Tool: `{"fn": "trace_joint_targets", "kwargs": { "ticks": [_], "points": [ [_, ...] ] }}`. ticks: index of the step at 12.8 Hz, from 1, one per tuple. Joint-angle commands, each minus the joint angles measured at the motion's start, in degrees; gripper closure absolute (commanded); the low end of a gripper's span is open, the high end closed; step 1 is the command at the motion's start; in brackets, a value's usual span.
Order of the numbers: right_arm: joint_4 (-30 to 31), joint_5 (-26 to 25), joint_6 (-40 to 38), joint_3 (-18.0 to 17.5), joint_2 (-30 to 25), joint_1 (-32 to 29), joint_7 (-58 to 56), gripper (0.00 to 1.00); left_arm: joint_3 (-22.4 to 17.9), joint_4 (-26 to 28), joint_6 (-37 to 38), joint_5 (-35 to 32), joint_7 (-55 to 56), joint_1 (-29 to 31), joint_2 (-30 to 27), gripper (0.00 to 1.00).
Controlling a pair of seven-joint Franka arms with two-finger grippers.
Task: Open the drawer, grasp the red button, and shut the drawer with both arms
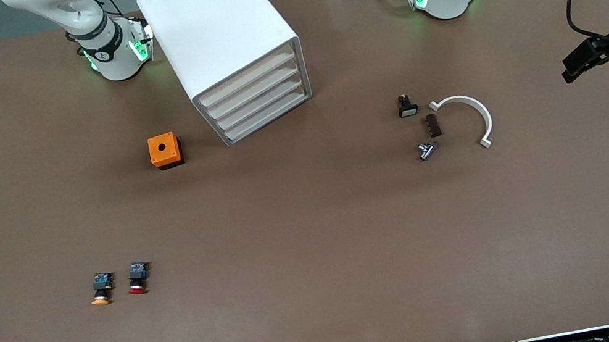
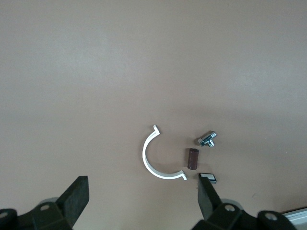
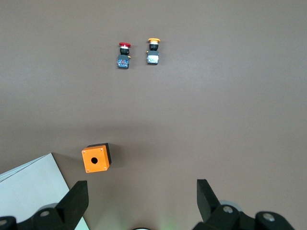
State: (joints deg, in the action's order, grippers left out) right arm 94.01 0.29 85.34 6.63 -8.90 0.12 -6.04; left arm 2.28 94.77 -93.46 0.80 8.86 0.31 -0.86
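The drawer (image 1: 247, 74), topmost of four in the white cabinet (image 1: 217, 29), was shut; nothing of the task had begun.

The cabinet stood near the bench's robot-side edge, close to the right arm's base. The button (image 1: 137, 278) with the red cap lay toward the camera-side edge at the right arm's end, just beside an orange-capped button (image 1: 101, 289). The left gripper (image 2: 142, 203) hung with fingers wide over a white curved clip (image 1: 469, 115) and small parts. The right gripper (image 3: 142, 203), also wide, hung over the orange cube (image 1: 164, 150). The next move seemingly called for one gripper to reach the drawer's front and pull.
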Motion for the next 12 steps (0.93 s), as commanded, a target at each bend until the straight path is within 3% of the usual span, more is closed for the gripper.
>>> {"fn": "trace_joint_targets", "kwargs": {
  "ticks": [1,12],
  "points": [
    [1.5,-0.2,1.4,-0.7,-1.4,-0.1,1.1,0.00,0.9,0.9,-0.8,-1.2,-1.6,0.8,-1.3,0.00],
    [2.7,-0.4,2.9,-1.0,-1.4,0.8,1.0,0.00,0.9,-2.5,-0.2,-0.4,-1.6,0.6,-0.5,0.00]
  ]
}}
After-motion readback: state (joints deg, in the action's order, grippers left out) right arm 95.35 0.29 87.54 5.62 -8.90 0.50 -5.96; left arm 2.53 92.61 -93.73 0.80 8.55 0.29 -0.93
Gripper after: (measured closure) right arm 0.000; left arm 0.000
